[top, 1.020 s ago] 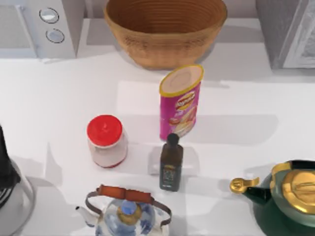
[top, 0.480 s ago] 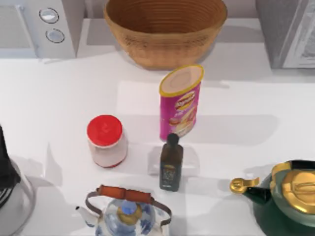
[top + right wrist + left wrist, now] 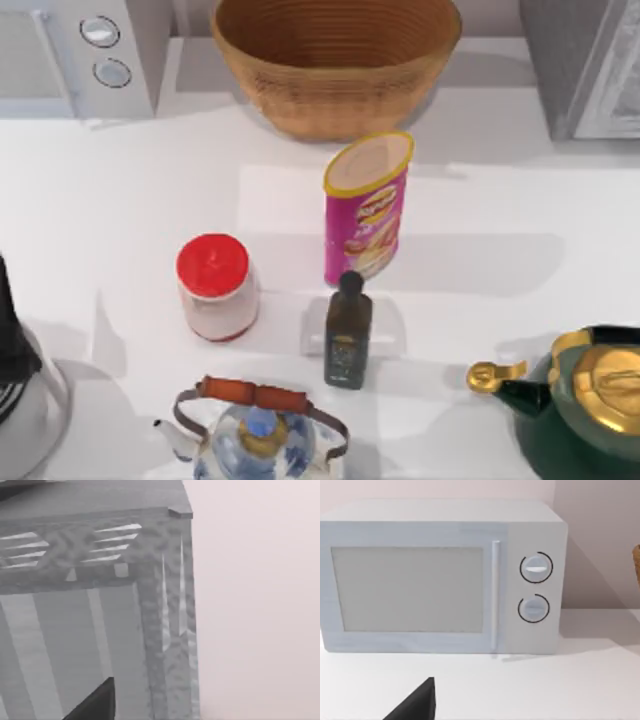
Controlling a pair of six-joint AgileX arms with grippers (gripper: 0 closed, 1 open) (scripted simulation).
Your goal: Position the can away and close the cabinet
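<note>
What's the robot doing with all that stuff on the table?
Nothing is being held yet. The pink can stands upright in the middle of the table, just behind a small dark bottle and in front of the wicker basket. The grey cabinet waits at the back right corner, the microwave at the back left.

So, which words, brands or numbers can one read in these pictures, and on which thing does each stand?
No text can be read for certain.
Pink can: a yellow and red brand logo, too blurred to read.
Dark bottle: a small label, too small to read.
Microwave: two dials, no numbers or words visible.
Grey cabinet: no lettering.
</note>
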